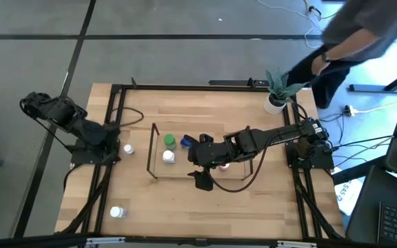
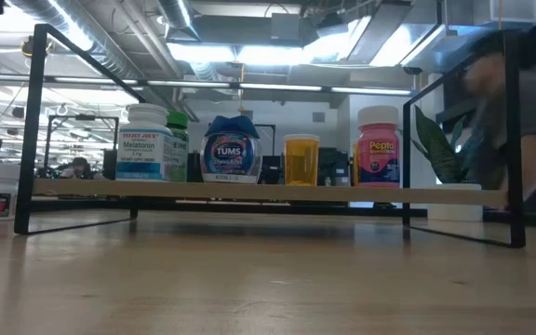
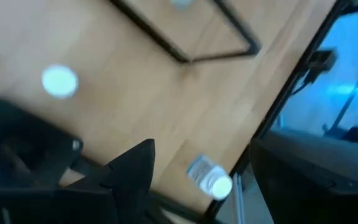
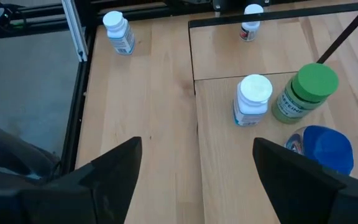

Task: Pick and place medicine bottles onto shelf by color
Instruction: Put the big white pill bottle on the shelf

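The wire shelf [image 1: 154, 148] stands mid-table over its wood board. In the low view a white Melatonin bottle [image 2: 142, 142], a green-capped bottle [image 2: 177, 140], a blue Tums bottle [image 2: 231, 149], an orange bottle [image 2: 301, 160] and a pink Pepto bottle [image 2: 378, 144] stand on it in a row. My right gripper [image 1: 197, 162] hovers open above the shelf's middle, and its wrist view [image 4: 194, 168] shows the white-capped bottle [image 4: 252, 99], the green-capped one [image 4: 308, 90] and the blue one [image 4: 322, 148] ahead of the fingers. My left gripper [image 1: 113, 146] moves at the table's left edge.
Two white-capped bottles sit on the table off the shelf, one just left of it [image 1: 127, 149] and one near the front-left corner [image 1: 118, 212]. A potted plant [image 1: 277, 93] stands at the back right. A person [image 1: 364, 41] moves beyond the far right corner. A black frame [image 1: 116, 89] edges the table.
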`<move>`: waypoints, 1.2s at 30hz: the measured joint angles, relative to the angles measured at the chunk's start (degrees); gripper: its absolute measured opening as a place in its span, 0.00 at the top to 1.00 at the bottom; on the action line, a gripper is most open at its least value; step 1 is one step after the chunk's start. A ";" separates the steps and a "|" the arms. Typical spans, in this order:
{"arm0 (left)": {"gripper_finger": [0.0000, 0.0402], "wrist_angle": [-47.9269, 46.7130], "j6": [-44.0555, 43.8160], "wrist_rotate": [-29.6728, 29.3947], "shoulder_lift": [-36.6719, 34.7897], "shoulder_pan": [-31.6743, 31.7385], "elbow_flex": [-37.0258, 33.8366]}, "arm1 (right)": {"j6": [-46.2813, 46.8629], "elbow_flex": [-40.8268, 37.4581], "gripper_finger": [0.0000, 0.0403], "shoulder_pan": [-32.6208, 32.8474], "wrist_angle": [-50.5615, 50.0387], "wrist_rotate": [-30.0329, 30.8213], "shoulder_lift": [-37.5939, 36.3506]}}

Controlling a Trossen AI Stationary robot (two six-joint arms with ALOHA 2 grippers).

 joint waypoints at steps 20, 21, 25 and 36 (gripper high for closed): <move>0.36 13.86 0.23 4.19 8.96 -24.22 -8.04 | -2.66 0.59 0.24 0.38 0.94 -1.03 -0.11; 0.36 14.70 0.12 3.34 9.41 -25.59 -8.04 | -2.68 0.81 0.24 0.42 1.18 -1.16 -0.11; 0.36 17.94 -1.26 -0.39 11.58 -29.75 -8.04 | -3.02 1.93 0.24 0.47 1.20 -1.68 -0.20; 0.36 28.46 -6.91 -0.86 19.00 -33.95 -8.04 | -11.22 4.17 0.24 1.49 1.25 -2.21 -0.20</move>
